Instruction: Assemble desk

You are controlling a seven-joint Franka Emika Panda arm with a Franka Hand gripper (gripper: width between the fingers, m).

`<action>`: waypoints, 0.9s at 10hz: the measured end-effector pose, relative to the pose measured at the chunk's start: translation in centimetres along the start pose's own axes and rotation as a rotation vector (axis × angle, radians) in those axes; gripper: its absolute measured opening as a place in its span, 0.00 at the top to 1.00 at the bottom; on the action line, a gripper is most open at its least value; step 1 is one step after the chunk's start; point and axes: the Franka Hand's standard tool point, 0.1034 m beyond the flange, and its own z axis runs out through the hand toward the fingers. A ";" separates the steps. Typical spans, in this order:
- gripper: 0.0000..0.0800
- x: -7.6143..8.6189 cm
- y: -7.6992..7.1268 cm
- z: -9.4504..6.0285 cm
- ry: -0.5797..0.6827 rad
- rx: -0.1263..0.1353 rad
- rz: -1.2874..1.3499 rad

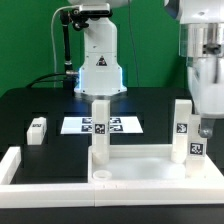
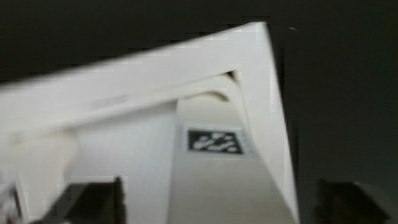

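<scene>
Standing upright on the desk panel [image 1: 130, 165] inside the border wall [image 1: 20, 160] are 3 leg blocks [image 1: 100, 128] [image 1: 182, 125]. The end effector [image 1: 205, 128], jaws apart, hangs beside the right block. Farther back: marker board [image 1: 100, 125], loose leg [image 1: 38, 130].

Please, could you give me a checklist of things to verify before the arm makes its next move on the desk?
1. Hand open, fingers apart: ok.
2. Right leg standing upright on the tabletop panel: ok.
3. Middle leg standing upright on the panel: ok.
4. Loose leg block lying free on the table, nothing on it: ok.
5. Fourth leg located: ok.
6. Right leg fully seated: cannot tell.
</scene>
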 end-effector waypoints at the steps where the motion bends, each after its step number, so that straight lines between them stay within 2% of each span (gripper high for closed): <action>1: 0.22 -0.1 -0.1 -0.2 0.026 -0.001 -0.204; 2: 0.22 -0.7 0.2 -0.2 0.029 0.008 -0.290; 3: 0.19 -1.1 0.8 -0.2 0.028 0.002 -0.346; 7: 0.19 -0.7 0.6 -0.1 0.034 -0.002 -0.635; 9: 0.19 -0.4 0.2 0.1 0.055 0.029 -0.935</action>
